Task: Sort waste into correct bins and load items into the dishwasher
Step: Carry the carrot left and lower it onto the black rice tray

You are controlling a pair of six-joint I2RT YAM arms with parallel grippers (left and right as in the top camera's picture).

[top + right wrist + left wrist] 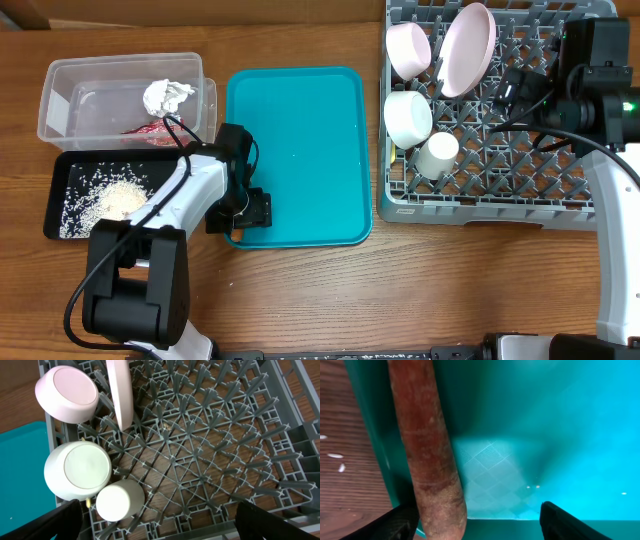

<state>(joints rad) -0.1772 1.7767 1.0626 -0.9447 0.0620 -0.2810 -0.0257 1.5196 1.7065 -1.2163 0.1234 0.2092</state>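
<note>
Left gripper wide open, empty; rod off-centre, close by one jaw, at tray edge. Centre on rod before closing. Right gripper open, empty.

The left arm, at the lower left of the overhead frame, has glossy white links, black joint housings and a boxy black base, with a thin black cable looping off it. The right arm, at the right edge, is black above a white link and shows a lit green light. The left gripper and right gripper have matte black fingers.
</note>
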